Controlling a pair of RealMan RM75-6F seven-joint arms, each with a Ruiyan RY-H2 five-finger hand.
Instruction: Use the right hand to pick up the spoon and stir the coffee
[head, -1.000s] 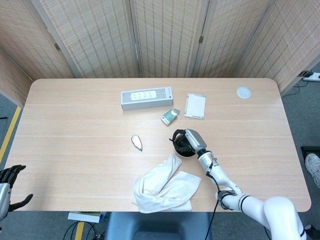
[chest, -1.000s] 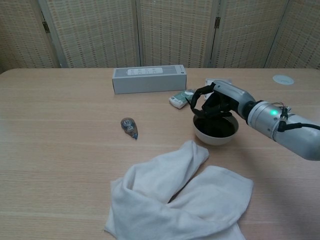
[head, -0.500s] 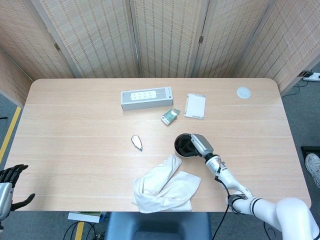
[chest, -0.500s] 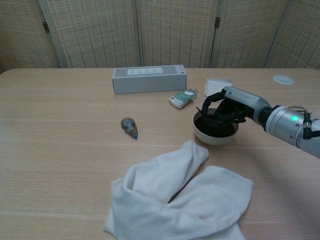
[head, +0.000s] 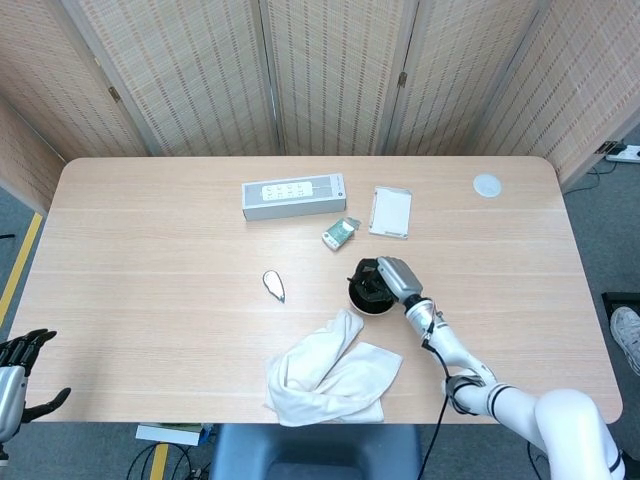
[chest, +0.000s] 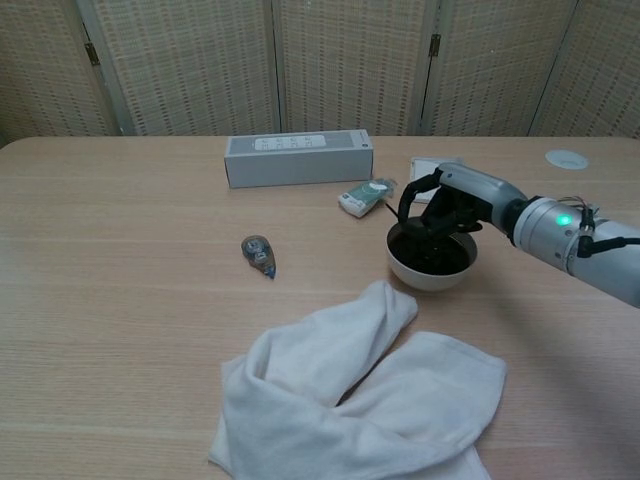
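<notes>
Our right hand (chest: 440, 215) curls over the white bowl (chest: 432, 272) of dark coffee (chest: 430, 255); we cannot tell whether it holds the spoon, which stays hidden. We judge a spoon light, stiff and slippery, best pinched high on its handle.

white towel (chest: 360, 400), grey box (chest: 297, 158)

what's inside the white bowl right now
The white bowl holds dark liquid, presumably the coffee. The right hand has its fingers dipped in over it and covers much of the inside, so the spoon cannot be made out in either view.
</notes>
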